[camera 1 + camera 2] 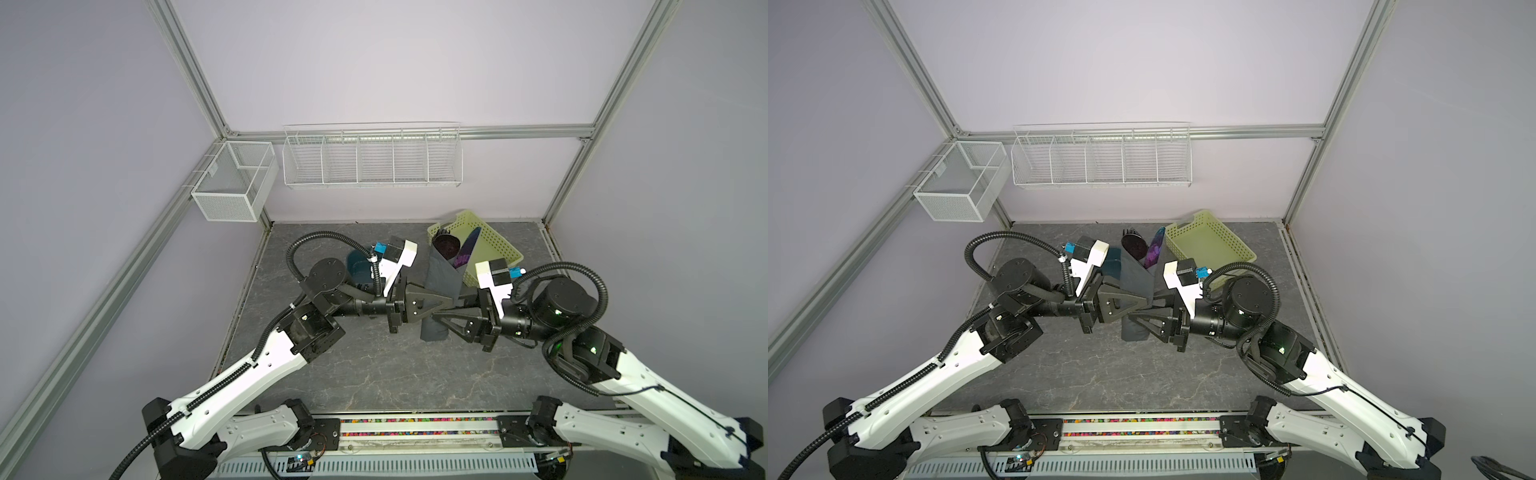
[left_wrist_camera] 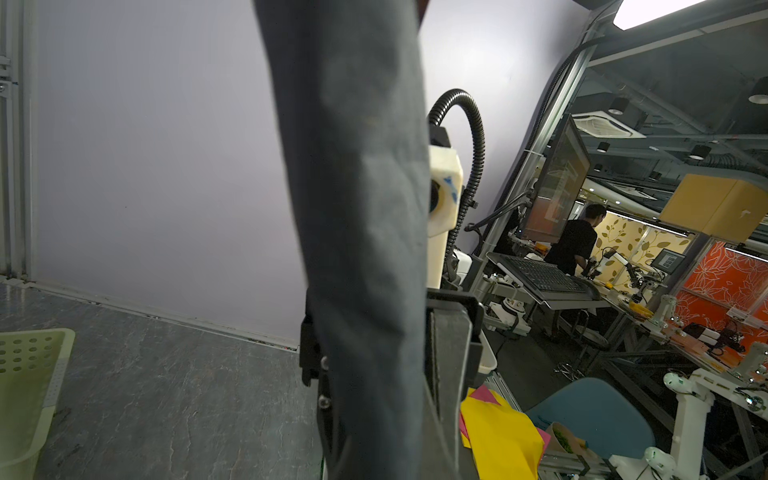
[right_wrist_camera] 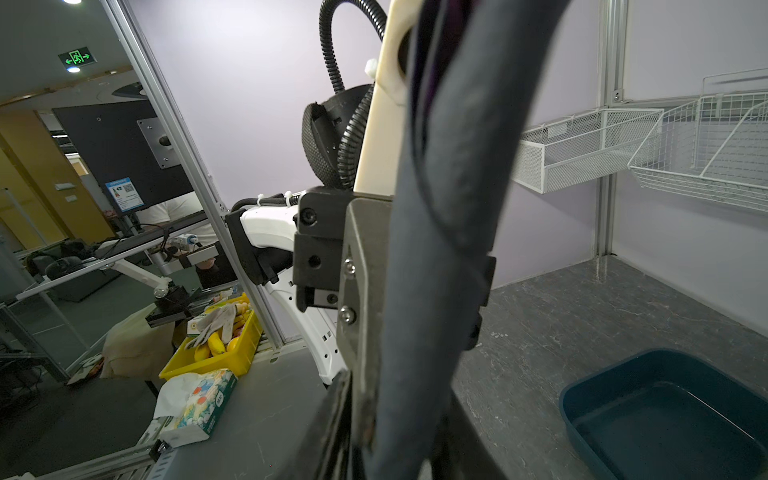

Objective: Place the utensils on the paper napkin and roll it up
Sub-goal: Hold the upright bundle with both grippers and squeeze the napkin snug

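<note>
paper napkin (image 1: 444,278): one, rolled into a tube, held tilted off the tabletop (image 1: 374,365).
utensils (image 1: 1136,245): three heads poke out of the top: spoon, fork, knife.
handling: paper is soft and crushes; the slick steel could slide out. Best gripped mid-roll, over the handles.
left tool (image 1: 451,300): clamped on the paper napkin.
right tool (image 1: 436,320): at the roll, lower down; cannot tell its jaws.

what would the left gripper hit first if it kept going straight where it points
Shut on the rolled black paper napkin, the left gripper would probably meet the right gripper facing it beyond; relative height is unclear.
</note>
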Robot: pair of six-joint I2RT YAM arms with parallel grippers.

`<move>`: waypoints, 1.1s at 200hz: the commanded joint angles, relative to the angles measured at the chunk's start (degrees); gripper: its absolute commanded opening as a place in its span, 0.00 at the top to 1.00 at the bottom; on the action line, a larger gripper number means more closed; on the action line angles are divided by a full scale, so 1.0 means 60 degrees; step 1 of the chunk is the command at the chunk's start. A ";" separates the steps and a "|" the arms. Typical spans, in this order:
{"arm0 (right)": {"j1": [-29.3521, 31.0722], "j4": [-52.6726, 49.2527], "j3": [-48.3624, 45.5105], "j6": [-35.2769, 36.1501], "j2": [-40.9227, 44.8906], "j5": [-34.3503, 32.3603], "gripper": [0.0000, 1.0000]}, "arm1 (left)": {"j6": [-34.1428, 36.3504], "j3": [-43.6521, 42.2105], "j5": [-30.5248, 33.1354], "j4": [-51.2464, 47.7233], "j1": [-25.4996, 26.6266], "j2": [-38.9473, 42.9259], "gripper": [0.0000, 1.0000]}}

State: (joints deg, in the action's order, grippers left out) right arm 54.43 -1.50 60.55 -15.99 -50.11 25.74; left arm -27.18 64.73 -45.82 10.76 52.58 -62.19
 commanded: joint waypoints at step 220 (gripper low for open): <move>-0.0006 -0.0410 0.0030 0.0592 0.0710 -0.1197 0.94 | 0.0684 0.0317 0.1132 -0.1305 0.0041 0.0888 0.76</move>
State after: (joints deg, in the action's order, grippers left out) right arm 54.57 -6.28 60.84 -13.91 -47.16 20.18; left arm -24.75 64.77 -40.05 4.38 52.77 -58.15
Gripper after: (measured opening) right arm 0.097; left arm 0.243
